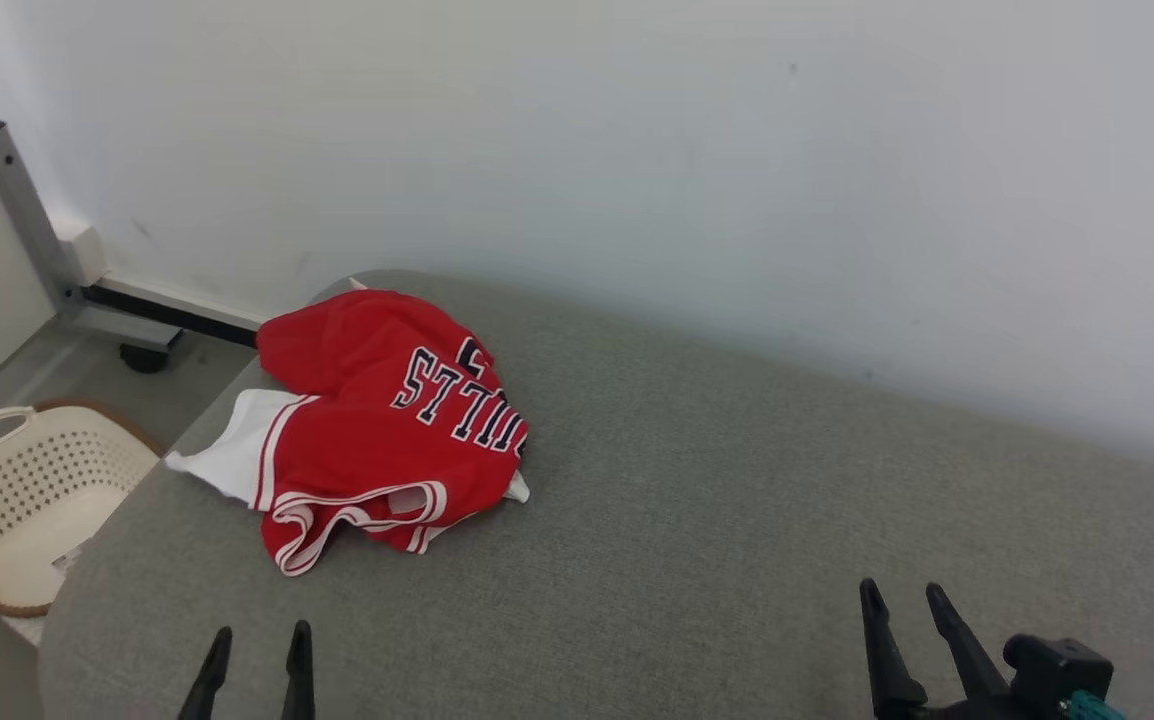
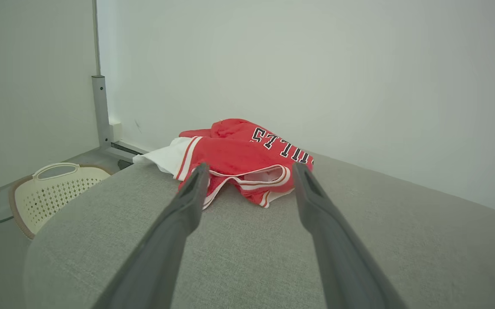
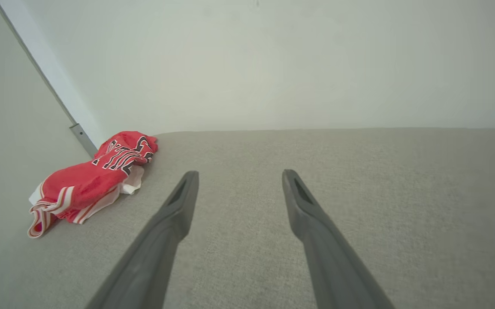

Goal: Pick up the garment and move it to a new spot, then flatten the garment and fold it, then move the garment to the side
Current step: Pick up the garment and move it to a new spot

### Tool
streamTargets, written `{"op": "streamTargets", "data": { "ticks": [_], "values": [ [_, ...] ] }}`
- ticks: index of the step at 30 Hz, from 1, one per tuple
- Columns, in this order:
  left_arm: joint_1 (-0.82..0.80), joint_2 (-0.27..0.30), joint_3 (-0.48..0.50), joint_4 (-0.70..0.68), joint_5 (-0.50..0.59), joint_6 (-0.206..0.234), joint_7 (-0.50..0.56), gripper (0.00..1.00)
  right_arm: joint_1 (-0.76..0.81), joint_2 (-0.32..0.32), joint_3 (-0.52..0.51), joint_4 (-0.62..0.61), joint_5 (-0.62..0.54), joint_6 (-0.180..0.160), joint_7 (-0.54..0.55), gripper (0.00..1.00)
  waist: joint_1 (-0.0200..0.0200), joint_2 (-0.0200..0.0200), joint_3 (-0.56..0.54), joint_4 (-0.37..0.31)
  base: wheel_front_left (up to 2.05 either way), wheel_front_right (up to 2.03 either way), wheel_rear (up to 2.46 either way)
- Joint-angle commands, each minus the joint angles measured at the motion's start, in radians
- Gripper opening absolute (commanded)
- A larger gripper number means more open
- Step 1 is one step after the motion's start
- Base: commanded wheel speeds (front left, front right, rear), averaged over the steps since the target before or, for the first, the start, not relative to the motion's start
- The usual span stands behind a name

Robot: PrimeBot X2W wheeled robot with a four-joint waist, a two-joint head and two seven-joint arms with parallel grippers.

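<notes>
The garment [image 1: 377,420] is a red jersey with white trim and dark lettering, lying crumpled at the far left corner of the grey padded table [image 1: 697,520]. Part of its white side hangs toward the table's left edge. My left gripper [image 1: 259,640] stands open near the front edge, well short of the garment [image 2: 239,159], which lies straight ahead of its fingers. My right gripper [image 1: 905,595] is open at the front right over bare fabric, nothing between its fingers. In the right wrist view the garment [image 3: 91,180] lies far off to the left of that gripper [image 3: 239,176].
A cream perforated laundry basket [image 1: 22,500] stands on the floor left of the table, below its edge. A white wall runs along the table's far side. A grey metal post [image 1: 22,210] with a base foot stands in the back left corner.
</notes>
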Motion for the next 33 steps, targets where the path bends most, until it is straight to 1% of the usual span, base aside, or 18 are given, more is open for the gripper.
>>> {"op": "streamTargets", "data": {
  "ticks": [1, 6, 11, 16, 20, 22, 24, 25, 26, 28, 29, 30, 31, 33],
  "values": [
    [0.01, -0.001, 0.012, -0.01, 0.009, 0.001, -0.003, 1.0, -0.021, 0.001, 0.008, -0.001, 0.001, -0.002, -0.004, 1.0, 0.0, 0.0, 0.024, 0.063, 0.0, 0.0, 0.0],
    [0.024, -0.021, 0.072, -0.045, 0.021, 0.001, -0.003, 1.0, -0.078, 0.0, 0.057, 0.019, -0.006, -0.002, 0.003, 1.0, 0.0, 0.0, 0.056, 0.092, 0.0, 0.0, 0.0],
    [0.049, -0.035, 0.117, -0.074, 0.025, 0.001, -0.003, 1.0, -0.118, 0.0, 0.098, 0.047, 0.007, -0.002, -0.005, 1.0, 0.0, 0.0, 0.069, 0.102, 0.0, 0.0, 0.0],
    [0.058, -0.036, 0.126, -0.074, 0.021, 0.001, -0.003, 1.0, -0.133, 0.001, 0.118, 0.07, 0.01, -0.002, -0.017, 1.0, 0.0, 0.0, 0.069, 0.101, 0.0, 0.0, 0.0],
    [0.024, -0.013, 0.09, -0.036, 0.003, 0.001, -0.003, 1.0, -0.12, 0.001, 0.135, 0.077, 0.0, -0.002, -0.024, 1.0, 0.0, 0.0, 0.062, 0.094, 0.0, 0.0, 0.0],
    [-0.009, 0.0, 0.056, -0.001, -0.015, 0.001, -0.003, 1.0, -0.108, 0.001, 0.143, 0.071, -0.004, -0.002, -0.026, 1.0, 0.0, 0.0, 0.059, 0.091, 0.0, 0.0, 0.0],
    [-0.051, 0.02, 0.003, 0.057, -0.034, 0.001, -0.003, 1.0, -0.093, 0.0, 0.144, 0.061, -0.008, -0.002, -0.023, 1.0, 0.0, 0.0, 0.055, 0.086, 0.0, 0.0, 0.0],
    [-0.11, 0.035, -0.052, 0.134, -0.06, 0.001, 0.006, 1.0, -0.075, 0.001, 0.141, 0.051, -0.009, -0.002, -0.018, 1.0, 0.0, 0.0, 0.05, 0.08, 0.0, 0.0, 0.0],
    [-0.143, 0.036, -0.073, 0.174, -0.07, 0.001, 0.022, 1.0, -0.064, 0.001, 0.138, 0.044, -0.006, -0.002, -0.014, 1.0, 0.0, 0.0, 0.046, 0.077, 0.0, 0.0, 0.0],
    [-0.206, 0.032, -0.084, 0.258, -0.088, 0.001, 0.07, 1.0, -0.038, 0.0, 0.129, 0.033, -0.007, -0.002, -0.005, 1.0, 0.0, 0.0, 0.036, 0.068, 0.0, 0.0, 0.0],
    [-0.206, 0.032, -0.084, 0.258, -0.088, 0.001, 0.07, 1.0, -0.038, 0.0, 0.129, 0.033, -0.007, -0.002, -0.005, 1.0, 0.0, 0.0, 0.036, 0.068, 0.0, 0.0, 0.0],
    [-0.24, 0.026, -0.085, 0.296, -0.097, 0.003, 0.096, 1.0, -0.029, 0.001, 0.127, 0.022, -0.012, -0.002, 0.001, 1.0, 0.0, 0.0, 0.035, 0.057, 0.0, 0.0, 0.0],
    [-0.316, 0.019, -0.083, 0.355, -0.111, 0.015, 0.144, 1.0, -0.024, 0.001, 0.131, -0.003, -0.027, -0.002, 0.022, 1.0, 0.0, 0.0, 0.049, 0.019, 0.0, 0.0, 0.0],
    [-0.381, 0.015, -0.082, 0.414, -0.122, 0.017, 0.187, 1.0, -0.009, 0.0, 0.128, -0.031, -0.043, -0.002, 0.046, 1.0, 0.0, 0.0, 0.065, -0.014, 0.0, 0.0, 0.0]
  ]
}}
